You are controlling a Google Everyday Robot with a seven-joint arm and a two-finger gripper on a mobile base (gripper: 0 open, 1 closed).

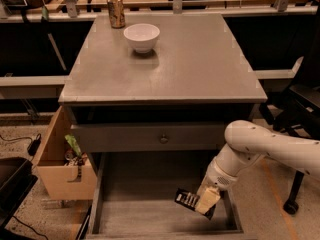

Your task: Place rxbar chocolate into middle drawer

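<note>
White arm (260,146), tan gripper (207,201) over middle drawer (140,214)

The end effector (206,202), clamped on the rxbar chocolate (187,199), hangs over the right of the open middle drawer (132,206); the drawer's left floor lies free, the knobbed drawer front (125,138) overhanging its back

Dim, warm-toned, lit from overhead: soft shadow just beneath the white bowl (141,36), faint sheen across the grey cabinet top (200,69). Darkest under the cabinet top and beside the cabinet; the gripper (206,204) is low at right, clamped on the rxbar chocolate (186,199).
</note>
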